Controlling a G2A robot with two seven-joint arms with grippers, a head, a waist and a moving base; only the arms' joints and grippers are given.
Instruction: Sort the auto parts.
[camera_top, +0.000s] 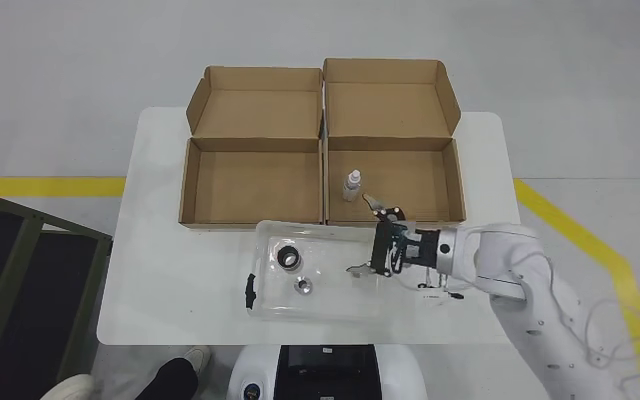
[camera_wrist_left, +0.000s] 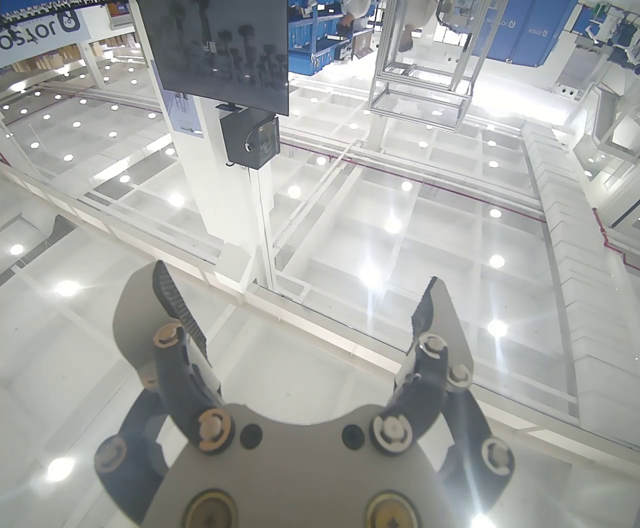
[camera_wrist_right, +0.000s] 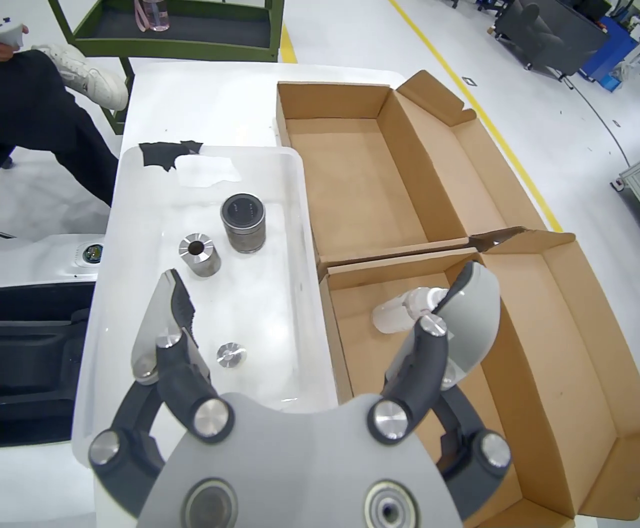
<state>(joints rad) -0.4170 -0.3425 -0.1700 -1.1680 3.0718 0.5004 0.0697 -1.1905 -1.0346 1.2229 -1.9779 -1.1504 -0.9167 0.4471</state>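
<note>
A clear plastic bin (camera_top: 330, 308) (camera_wrist_right: 125, 210) near the table's front edge holds a ribbed steel bearing (camera_top: 289, 257) (camera_wrist_right: 243, 222), a smaller slotted metal sleeve (camera_top: 303, 287) (camera_wrist_right: 200, 255) and a small metal disc (camera_wrist_right: 231, 354). My right gripper (camera_top: 366, 237) (camera_wrist_right: 320, 305) hangs open above the bin's right end. One finger is over the bin near the disc, the other over the right cardboard box (camera_top: 415, 185) (camera_wrist_right: 540, 350). A white bottle (camera_top: 352, 183) (camera_wrist_right: 397, 312) stands in that box. My left gripper (camera_wrist_left: 297, 280) is open and holds nothing, pointing up at the ceiling.
The left cardboard box (camera_top: 250, 185) (camera_wrist_right: 360, 180) has nothing in it, and both boxes have their lids folded back. Bare white table (camera_top: 150, 260) lies left of the bin. A green cart (camera_top: 30, 280) stands off the table's left side.
</note>
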